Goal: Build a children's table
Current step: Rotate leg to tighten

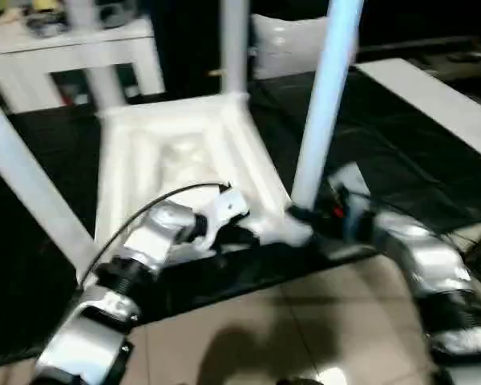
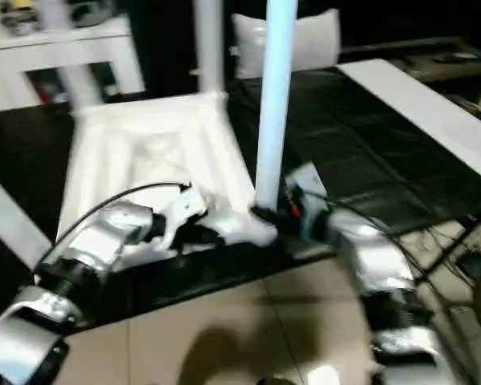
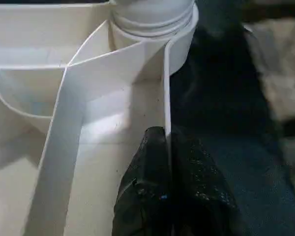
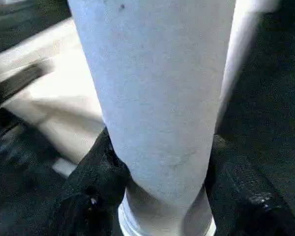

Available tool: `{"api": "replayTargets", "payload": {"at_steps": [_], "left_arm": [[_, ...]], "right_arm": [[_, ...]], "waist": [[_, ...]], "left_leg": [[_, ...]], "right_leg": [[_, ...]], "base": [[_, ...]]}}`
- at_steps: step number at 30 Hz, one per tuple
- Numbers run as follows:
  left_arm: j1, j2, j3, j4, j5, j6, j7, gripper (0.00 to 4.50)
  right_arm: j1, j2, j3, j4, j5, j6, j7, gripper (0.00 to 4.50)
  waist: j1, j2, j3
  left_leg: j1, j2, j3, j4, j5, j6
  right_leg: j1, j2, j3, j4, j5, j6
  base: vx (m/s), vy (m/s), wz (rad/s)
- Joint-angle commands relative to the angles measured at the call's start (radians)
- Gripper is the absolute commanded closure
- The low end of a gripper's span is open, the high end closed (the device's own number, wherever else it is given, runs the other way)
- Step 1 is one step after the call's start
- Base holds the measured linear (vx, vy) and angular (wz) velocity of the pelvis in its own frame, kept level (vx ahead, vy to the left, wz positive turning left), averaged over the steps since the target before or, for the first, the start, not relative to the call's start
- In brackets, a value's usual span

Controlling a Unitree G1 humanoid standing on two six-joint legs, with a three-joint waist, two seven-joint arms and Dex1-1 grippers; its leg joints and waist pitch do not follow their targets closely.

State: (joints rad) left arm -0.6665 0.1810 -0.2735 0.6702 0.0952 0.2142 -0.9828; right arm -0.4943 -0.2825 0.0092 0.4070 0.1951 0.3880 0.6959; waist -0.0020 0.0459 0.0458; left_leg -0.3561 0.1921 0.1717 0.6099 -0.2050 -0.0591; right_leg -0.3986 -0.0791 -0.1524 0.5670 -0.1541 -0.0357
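Note:
The children's table lies upside down on a black mat, its ribbed white top (image 1: 168, 160) facing up. Four legs stand in corner sockets: one at the near right (image 1: 325, 104), one at the back (image 1: 234, 48) right, one at the back left, one at the near left (image 1: 24, 176). My left gripper (image 3: 166, 142) is shut on the thin rim wall (image 3: 166, 88) of the top, close to the near right socket. My right gripper (image 1: 305, 215) is closed around the base of the near right leg (image 4: 157, 98), with a black finger (image 4: 101, 169) pressed on each side.
A white cabinet (image 1: 72, 48) stands behind at the left. A white cushion-like object (image 1: 284, 44) lies at the back, and a long white board (image 1: 433, 96) lies to the right. The black mat (image 1: 385, 160) ends at a tiled floor (image 1: 305, 321) near me.

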Motion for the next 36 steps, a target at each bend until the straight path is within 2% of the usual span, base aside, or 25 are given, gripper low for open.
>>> {"api": "replayTargets", "payload": {"at_steps": [1, 2, 3, 4, 5, 6, 8, 10, 11, 14, 16, 18, 21, 25, 27, 29, 32, 34, 36], "left_arm": [[-0.032, -0.085, 0.001, -0.038, -0.034, 0.000, 0.056, 4.50], [-0.035, -0.091, 0.003, -0.035, -0.033, 0.001, 0.067, 4.50], [-0.039, -0.100, 0.006, -0.031, -0.033, 0.002, 0.083, 4.50], [-0.043, -0.108, 0.005, -0.030, -0.031, 0.008, 0.093, 4.50], [-0.047, -0.115, -0.001, -0.028, -0.028, 0.006, 0.096, 4.50], [-0.050, -0.118, -0.005, -0.027, -0.025, 0.005, 0.097, 4.50], [-0.054, -0.116, -0.011, -0.028, -0.014, 0.002, 0.102, 4.50], [-0.054, -0.097, -0.013, -0.021, -0.003, -0.016, 0.098, 4.50], [-0.053, -0.095, -0.013, -0.020, -0.002, -0.017, 0.098, 4.50], [-0.053, -0.066, -0.019, -0.007, 0.006, -0.066, 0.073, 4.50], [-0.051, -0.041, -0.034, 0.001, 0.011, -0.106, 0.030, 4.50], [-0.049, -0.019, -0.048, 0.003, 0.011, -0.124, -0.013, 4.50], [-0.051, 0.018, -0.069, 0.015, 0.012, -0.170, -0.092, 4.50], [-0.046, 0.045, -0.092, 0.017, 0.004, -0.230, -0.179, 4.50], [-0.041, 0.068, -0.120, 0.019, 0.002, -0.267, -0.255, 4.50], [-0.031, 0.098, -0.159, 0.005, 0.005, -0.298, -0.346, 4.50], [-0.025, 0.110, -0.174, -0.007, 0.003, -0.304, -0.388, 4.50], [-0.018, 0.126, -0.196, -0.023, 0.001, -0.314, -0.450, 4.50], [-0.017, 0.132, -0.204, -0.024, 0.003, -0.325, -0.470, 4.50]], "right_arm": [[-0.037, 0.058, -0.028, 0.062, -0.027, 0.014, -0.168, 2.49], [-0.039, 0.064, -0.031, 0.065, -0.029, 0.009, -0.178, 2.49], [-0.041, 0.071, -0.034, 0.070, -0.033, 0.000, -0.192, 2.49], [-0.043, 0.078, -0.036, 0.074, -0.038, -0.014, -0.207, 1.95], [-0.042, 0.083, -0.037, 0.075, -0.036, -0.031, -0.206, 1.95], [-0.040, 0.086, -0.037, 0.073, -0.031, -0.042, -0.199, 1.81], [-0.030, 0.085, -0.036, 0.050, -0.027, -0.043, -0.184, 1.71], [-0.011, 0.072, -0.035, 0.016, -0.015, -0.047, -0.147, 1.47], [-0.008, 0.070, -0.034, 0.011, -0.012, -0.049, -0.143, 1.40], [0.011, 0.025, -0.027, -0.008, -0.002, -0.053, -0.077, 1.21], [0.021, -0.015, -0.019, -0.016, 0.006, -0.071, -0.006, 0.95], [0.028, -0.049, -0.014, -0.028, 0.016, -0.080, 0.057, 0.89], [0.045, -0.131, 0.010, -0.059, 0.035, -0.099, 0.223, 0.67], [0.066, -0.198, 0.039, -0.097, 0.064, -0.094, 0.368, 0.36], [0.077, -0.250, 0.069, -0.112, 0.079, -0.080, 0.472, 0.23], [0.079, -0.294, 0.108, -0.104, 0.063, -0.094, 0.558, 0.05], [0.076, -0.301, 0.118, -0.098, 0.057, -0.106, 0.581, 0.05], [0.072, -0.314, 0.135, -0.101, 0.080, -0.095, 0.659, 0.05], [0.072, -0.318, 0.144, -0.105, 0.087, -0.090, 0.688, 0.30]], "waist": [[0.004, -0.012, -0.066], [0.004, -0.012, -0.066], [0.007, -0.011, -0.069], [0.007, -0.009, -0.071], [0.010, -0.011, -0.073], [0.012, -0.004, -0.075], [0.021, -0.008, -0.081], [0.039, -0.005, -0.084], [0.048, -0.004, -0.085], [0.056, -0.006, -0.083], [0.067, -0.006, -0.079], [0.069, -0.006, -0.079], [0.074, -0.003, -0.077], [0.097, -0.003, -0.079], [0.101, -0.006, -0.080], [0.112, -0.005, -0.080], [0.121, -0.006, -0.080], [0.126, -0.006, -0.078], [0.129, -0.007, -0.080]], "left_leg": [[-0.003, 0.023, -0.018, -0.064, -0.191, 0.070], [-0.003, 0.023, -0.018, -0.064, -0.191, 0.070], [0.001, 0.025, -0.017, -0.063, -0.179, 0.076], [-0.007, 0.024, -0.017, -0.063, -0.154, 0.087], [-0.009, 0.026, -0.016, -0.063, -0.135, 0.100], [-0.009, 0.026, -0.017, -0.062, -0.124, 0.106], [-0.010, 0.030, -0.016, -0.060, -0.078, 0.123], [-0.018, 0.031, -0.016, -0.054, -0.005, 0.160], [-0.016, 0.031, -0.015, -0.053, 0.009, 0.172], [-0.017, 0.031, -0.015, -0.053, 0.000, 0.173], [-0.013, 0.032, -0.013, -0.056, -0.032, 0.160], [-0.013, 0.035, -0.014, -0.058, -0.040, 0.154], [-0.008, 0.039, -0.014, -0.059, -0.064, 0.145], [-0.003, 0.045, -0.014, -0.057, -0.072, 0.150], [-0.007, 0.047, -0.014, -0.058, -0.061, 0.154], [-0.007, 0.046, -0.013, -0.057, -0.063, 0.154], [-0.005, 0.048, -0.013, -0.059, -0.066, 0.138], [-0.003, 0.050, -0.013, -0.059, -0.075, 0.133], [-0.002, 0.051, -0.013, -0.059, -0.073, 0.133]], "right_leg": [[0.059, -0.073, 0.042, -0.105, -0.470, -0.057], [0.059, -0.073, 0.042, -0.105, -0.470, -0.057], [0.058, -0.075, 0.046, -0.100, -0.439, -0.073], [0.064, -0.075, 0.049, -0.090, -0.395, -0.087], [0.064, -0.075, 0.052, -0.086, -0.362, -0.097], [0.066, -0.076, 0.052, -0.083, -0.344, -0.103], [0.067, -0.077, 0.058, -0.072, -0.273, -0.130], [0.070, -0.077, 0.064, -0.052, -0.161, -0.160], [0.068, -0.079, 0.065, -0.049, -0.141, -0.162], [0.071, -0.079, 0.063, -0.051, -0.170, -0.153], [0.069, -0.077, 0.061, -0.060, -0.237, -0.125], [0.069, -0.078, 0.062, -0.060, -0.246, -0.121], [0.066, -0.077, 0.062, -0.061, -0.260, -0.121], [0.062, -0.078, 0.066, -0.056, -0.236, -0.133], [0.064, -0.079, 0.068, -0.050, -0.211, -0.143], [0.063, -0.081, 0.067, -0.051, -0.220, -0.144], [0.061, -0.083, 0.068, -0.051, -0.246, -0.142], [0.059, -0.083, 0.069, -0.053, -0.257, -0.143], [0.060, -0.083, 0.069, -0.050, -0.249, -0.145]], "base": [[0.000, 0.000, 0.00], [0.000, 0.000, 0.00], [0.000, 0.000, 0.00], [0.000, 0.000, 0.00], [0.000, 0.000, 0.00], [0.000, 0.000, 0.00], [0.000, 0.000, 0.00], [0.000, 0.000, 0.00], [0.000, 0.000, 0.00], [0.000, 0.000, 0.00], [0.000, 0.000, 0.00], [0.000, 0.000, 0.00], [0.000, 0.000, 0.00], [0.000, 0.000, 0.00], [0.000, 0.000, 0.00], [0.000, 0.000, 0.00], [0.000, 0.000, 0.00], [0.000, 0.000, 0.00], [0.000, 0.000, 0.00]]}}
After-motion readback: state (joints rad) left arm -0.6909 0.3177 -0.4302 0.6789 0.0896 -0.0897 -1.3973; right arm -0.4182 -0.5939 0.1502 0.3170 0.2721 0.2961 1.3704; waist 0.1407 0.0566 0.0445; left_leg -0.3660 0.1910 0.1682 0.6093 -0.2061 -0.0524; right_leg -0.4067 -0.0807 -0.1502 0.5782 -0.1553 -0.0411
